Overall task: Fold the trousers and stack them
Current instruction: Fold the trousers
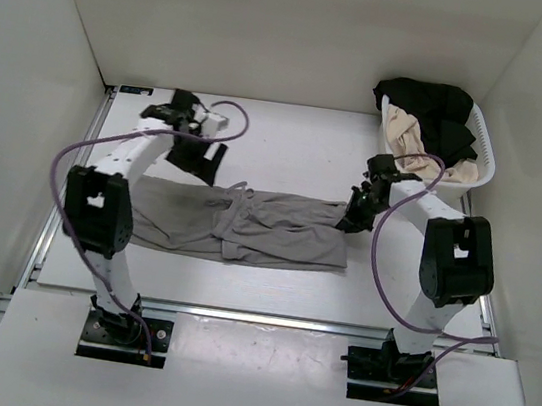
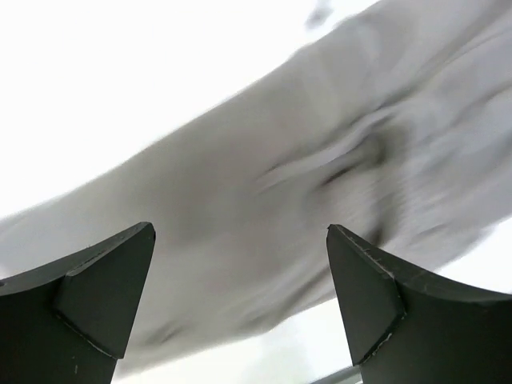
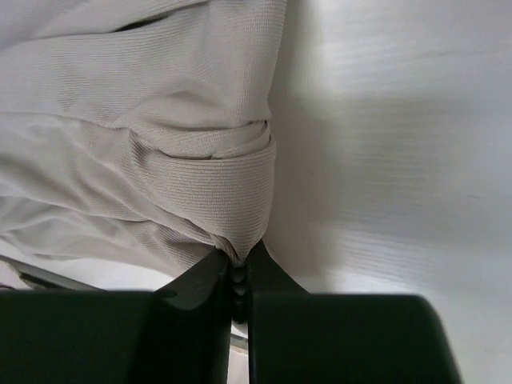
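The taupe-grey trousers lie folded lengthwise across the middle of the table, legs running left to right. My right gripper is shut on the trousers' right end, pinching a ribbed hem between its fingertips. My left gripper is open and empty, raised above the table behind the trousers' left part. In the left wrist view the trousers pass blurred below its spread fingers.
A white laundry basket stands at the back right, holding a black garment and a beige-cream garment. White walls close in the table on the left, right and back.
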Available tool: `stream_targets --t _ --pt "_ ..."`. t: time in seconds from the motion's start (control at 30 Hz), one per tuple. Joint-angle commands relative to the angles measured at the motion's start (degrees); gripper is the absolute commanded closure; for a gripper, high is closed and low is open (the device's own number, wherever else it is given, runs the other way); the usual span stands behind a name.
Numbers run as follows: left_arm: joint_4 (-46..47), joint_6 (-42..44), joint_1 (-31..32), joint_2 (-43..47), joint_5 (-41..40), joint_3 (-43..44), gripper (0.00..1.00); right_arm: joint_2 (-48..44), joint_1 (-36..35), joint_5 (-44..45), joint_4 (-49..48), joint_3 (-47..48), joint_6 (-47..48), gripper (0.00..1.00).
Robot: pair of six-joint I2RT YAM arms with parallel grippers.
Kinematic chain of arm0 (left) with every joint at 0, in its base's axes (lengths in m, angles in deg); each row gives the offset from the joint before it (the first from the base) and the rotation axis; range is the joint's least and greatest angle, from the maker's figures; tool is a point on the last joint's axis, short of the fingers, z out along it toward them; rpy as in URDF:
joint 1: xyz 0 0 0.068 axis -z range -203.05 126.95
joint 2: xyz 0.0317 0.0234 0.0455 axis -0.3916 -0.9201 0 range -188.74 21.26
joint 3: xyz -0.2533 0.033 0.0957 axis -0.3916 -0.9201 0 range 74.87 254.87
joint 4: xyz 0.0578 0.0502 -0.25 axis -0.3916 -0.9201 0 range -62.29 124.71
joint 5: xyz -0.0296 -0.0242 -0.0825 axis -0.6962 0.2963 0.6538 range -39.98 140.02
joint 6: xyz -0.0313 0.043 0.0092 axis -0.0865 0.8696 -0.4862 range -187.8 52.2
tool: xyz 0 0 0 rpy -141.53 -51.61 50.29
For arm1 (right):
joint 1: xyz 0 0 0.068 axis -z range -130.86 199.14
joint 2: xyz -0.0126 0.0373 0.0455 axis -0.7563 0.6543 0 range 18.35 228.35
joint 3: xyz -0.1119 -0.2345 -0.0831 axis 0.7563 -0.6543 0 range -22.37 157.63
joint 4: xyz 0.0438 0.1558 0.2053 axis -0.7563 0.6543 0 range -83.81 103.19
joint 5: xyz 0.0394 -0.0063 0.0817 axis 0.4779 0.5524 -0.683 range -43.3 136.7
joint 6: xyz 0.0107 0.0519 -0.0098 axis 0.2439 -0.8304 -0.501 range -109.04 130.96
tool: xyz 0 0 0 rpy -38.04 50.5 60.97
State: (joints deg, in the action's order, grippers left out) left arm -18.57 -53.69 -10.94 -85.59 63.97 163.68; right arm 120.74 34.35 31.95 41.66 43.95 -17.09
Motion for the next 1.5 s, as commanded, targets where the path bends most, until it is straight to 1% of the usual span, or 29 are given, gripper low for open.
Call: stream_targets --t 0.0,0.03,0.07,0.1,0.17,0.23,0.33,0.37,0.4,0.47,0.5,0.57,0.63,0.67,0.7,0.77,0.8,0.83,0.9,0.93,0.97,1.03,1.13,1.17,1.27,1.3,1.37,1.43,1.47 --pt "-3.6 2.4 -6.7 9.5 -9.4 -5.5 0.0 -2.5 2.6 4.6 8.6 4.8 1.7 1.0" --pt "-3.1 3.4 -9.7 10.3 -10.9 -7.7 0.0 -3.1 3.1 5.5 9.8 5.5 1.7 1.0" --pt "-3.1 3.9 -11.1 11.0 -10.9 -11.8 0.0 -4.2 4.6 5.5 12.1 5.5 2.3 1.0" --pt "-2.3 3.9 -12.3 11.8 -11.9 -13.7 0.0 -4.8 5.4 6.8 13.5 5.5 3.3 1.0" --pt "-0.7 4.6 -14.1 11.8 -12.5 -17.8 0.0 -6.6 7.7 9.2 18.7 7.0 4.6 1.0" --pt "0.1 5.1 -14.7 11.8 -12.5 -19.4 0.0 -7.7 9.3 13.8 22.6 8.5 7.3 1.0" --pt "0.7 5.1 -12.7 10.1 -10.3 -19.4 0.0 -10.4 11.5 18.8 30.3 13.5 10.4 1.0" --pt "1.2 3.5 -11.5 9.3 -10.3 -18.7 0.0 -11.6 12.1 21.9 33.8 15.0 11.0 1.0" --pt "1.2 2.9 -11.5 7.7 -10.3 -18.1 0.0 -12.1 12.8 23.1 35.5 18.5 12.0 1.0" --pt "1.2 1.8 -10.3 6.5 -8.1 -15.5 0.0 -12.7 14.2 23.7 40.4 22.8 13.0 1.0" --pt "1.2 1.8 -10.3 6.0 -7.0 -14.6 0.0 -13.3 14.2 24.6 41.1 24.6 13.0 1.0" --pt "1.2 1.1 -8.8 5.2 -4.0 -13.0 0.0 -14.3 14.2 22.5 41.9 28.1 13.0 1.0" --pt "1.2 1.1 -8.0 4.6 -1.6 -11.6 0.0 -12.8 8.9 25.1 46.0 32.2 10.3 1.0" --pt "1.2 1.1 -8.0 4.6 0.6 -10.9 0.0 -12.1 6.5 26.8 47.2 37.1 8.9 1.0" --pt "1.8 1.1 -7.3 4.1 1.6 -10.9 0.0 -10.6 1.0 27.9 48.7 39.5 5.2 1.0" --pt "3.0 1.1 -6.6 3.3 5.1 -10.9 0.0 -8.5 -5.3 28.5 48.7 45.0 0.7 1.0" --pt "3.7 1.1 -5.3 2.7 6.0 -12.3 0.0 -5.7 -11.9 29.9 49.4 46.7 -3.7 1.0" --pt "3.7 1.1 -5.3 2.7 7.0 -12.4 0.0 -4.2 -14.8 32.4 49.4 47.7 -6.2 1.0" --pt "5.1 1.7 -3.6 2.7 10.6 -13.2 0.0 -0.6 -21.5 32.9 48.9 48.4 -11.2 1.0" --pt "6.2 1.7 -3.6 2.0 11.7 -13.9 0.0 0.5 -23.6 33.8 46.9 48.4 -15.7 1.0" --pt "6.9 1.7 -2.7 1.0 12.6 -13.9 0.0 1.7 -27.5 33.8 45.2 47.5 -17.5 1.0" --pt "6.9 1.2 -0.8 -2.5 12.6 -13.4 0.0 5.5 -30.4 34.3 40.8 47.0 -22.2 1.0" --pt "8.0 0.6 -0.3 -5.6 15.2 -12.0 0.0 12.6 -34.8 33.8 37.0 50.8 -25.5 1.0" --pt "8.9 0.6 0.5 -7.0 15.2 -12.0 0.0 16.8 -36.6 33.3 34.9 54.7 -27.2 1.0" --pt "9.4 0.0 1.2 -9.7 14.4 -10.7 0.0 24.6 -38.7 32.1 32.3 61.1 -29.4 1.0" --pt "9.4 0.0 1.2 -10.2 14.4 -10.0 0.0 25.9 -39.5 31.4 31.3 63.3 -30.1 1.0" --pt "9.4 0.0 1.2 -10.7 14.4 -8.8 0.0 27.5 -39.5 30.7 29.9 63.8 -31.4 1.0" --pt "9.4 0.0 1.2 -12.1 14.4 -8.0 0.0 27.5 -40.1 33.4 29.2 61.8 -34.6 1.0" --pt "9.4 0.0 1.2 -12.1 14.4 -7.3 0.0 25.7 -40.1 36.5 28.5 60.6 -35.9 1.0"
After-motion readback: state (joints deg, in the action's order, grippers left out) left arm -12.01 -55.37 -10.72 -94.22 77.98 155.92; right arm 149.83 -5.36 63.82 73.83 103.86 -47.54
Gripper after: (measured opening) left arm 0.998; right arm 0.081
